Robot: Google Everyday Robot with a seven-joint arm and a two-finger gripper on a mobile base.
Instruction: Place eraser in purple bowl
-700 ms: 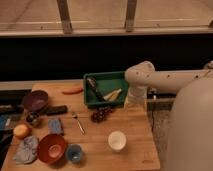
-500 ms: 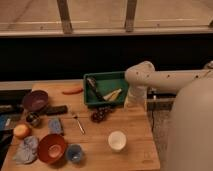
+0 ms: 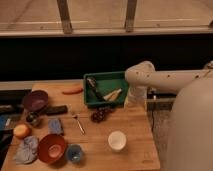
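**A:** Where's the gripper (image 3: 134, 102)?

**B:** Low end of the white arm (image 3: 165, 79). It hangs down just right of the green bin (image 3: 106, 76), at the far right edge of the table (image 3: 137, 147).

**A:** Released or clenched?

**B:** Can't tell from where I stand, it blends into the arm. Can't tell if it's grasping anything or touching the bin wall either.

**A:** Eraser?

**B:** The eraser (image 3: 56, 109) lies flat on the left side of the table, well apart from the gripper. It's a black block with its long side running left-right, just near-right of the purple bowl (image 3: 36, 100). Touching or a small gap, can't say.

**A:** Bowl?

**B:** Upright, far left part of the table.

**A:** Anything else nearby?

**B:**
- The blue sponge pad (image 3: 55, 126) sits just near of the eraser, with a utensil (image 3: 77, 122) to its right.
- An orange-red stick-shaped thing (image 3: 73, 90) lies between the purple bowl and the bin.
- A dark red cluster (image 3: 100, 115) sits just near of the bin.
- The bin holds a dark long item (image 3: 95, 87) and a pale yellowish one (image 3: 113, 94).
- The white cup (image 3: 117, 140) stands near, centre-right.
- The orange-red bowl (image 3: 51, 148) and light-blue cup (image 3: 75, 153) are side by side at the near left.
- An orange fruit (image 3: 21, 131) and a grey-blue cloth (image 3: 27, 149) are left of those.
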